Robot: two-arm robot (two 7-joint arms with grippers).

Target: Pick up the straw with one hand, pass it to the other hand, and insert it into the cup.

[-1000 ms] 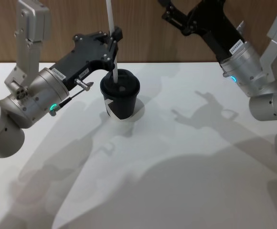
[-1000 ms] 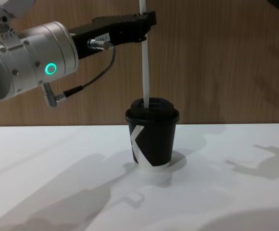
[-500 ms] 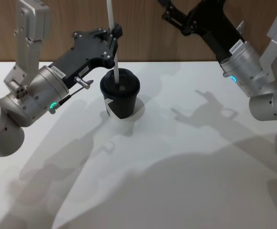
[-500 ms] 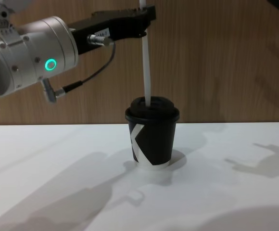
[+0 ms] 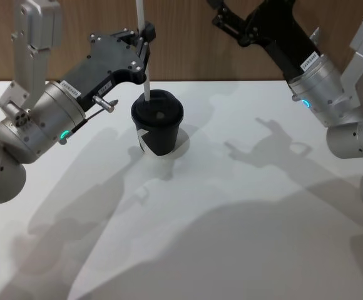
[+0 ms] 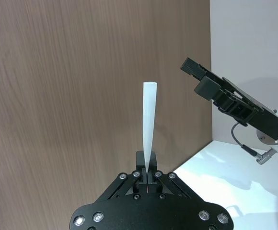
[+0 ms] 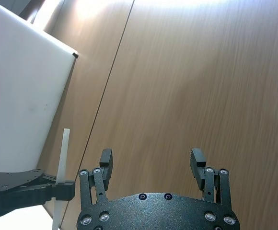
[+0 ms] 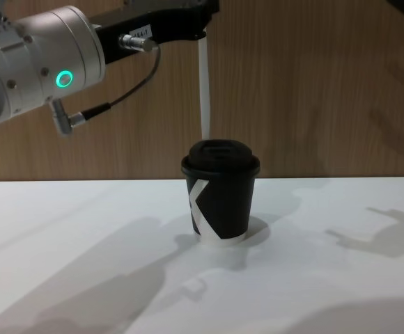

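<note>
- Left claw (image 6: 147, 164): black metal, raised above the cup and toward its left, clenched on the straw.
- Straw (image 8: 204, 90): thin, straight, white, plain tube. It is pinched near mid-length and hangs close to upright with a slight tilt.
- In the chest view the straw's lower tip sits just above the lid's top, left of centre, with a small gap, so it is not inserted.
- In the head view the tip lines up with the lid's rear rim.
- Cup (image 8: 219, 205): small black paper cup, tapered, standing upright on the surface and apart from both claws.
- The cup has a white angular mark on the side facing the robot and a pale bottom rim.
- Lid (image 8: 221, 154): black plastic dome, slightly glossy, seated on the cup.
- Right claw (image 7: 151, 165): black, held high at the right against the wall, fingers spread apart with nothing between them, well apart from the cup.
- Surface (image 5: 244, 231): white, smooth and matte, with arm shadows across it.
- Wall (image 8: 327, 90): brown wood-grain panel behind the surface.
- Left arm housing is silver with a round green light (image 8: 64, 78).
- White label stickers sit on both arms; the print is too small to read.
</note>
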